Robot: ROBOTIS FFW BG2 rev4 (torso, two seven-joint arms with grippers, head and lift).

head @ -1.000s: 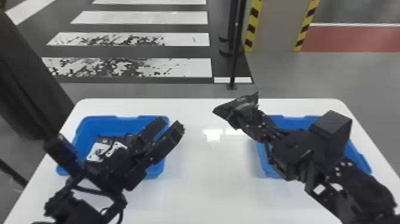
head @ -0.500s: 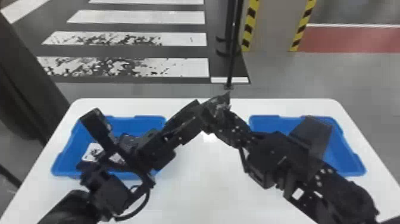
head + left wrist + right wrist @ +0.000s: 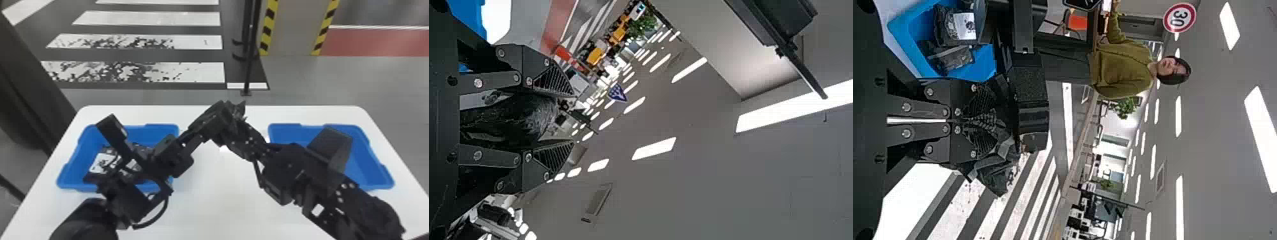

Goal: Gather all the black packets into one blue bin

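Observation:
At the table's back middle, my left gripper (image 3: pixel 223 110) meets my right gripper (image 3: pixel 225 127), and a black packet (image 3: pixel 239 110) pokes out there. The left wrist view has the packet (image 3: pixel 524 117) between the spread fingers of my left gripper (image 3: pixel 573 117). In the right wrist view, my right gripper (image 3: pixel 985 120) is pinched shut on the packet (image 3: pixel 995 172), whose loose part sticks out past the tips. Several black packets, one with a white label (image 3: pixel 103 162), lie in the left blue bin (image 3: pixel 71 169), partly hidden by the left arm.
The right blue bin (image 3: pixel 367 169) stands at the table's right, partly covered by the right arm. Both bins rest on the white table (image 3: pixel 217 204). A thin black post (image 3: pixel 249 70) stands on the floor behind it.
From over the left bin, my left gripper has swung right and up to the packet. My right gripper has shifted slightly left with the packet still in it.

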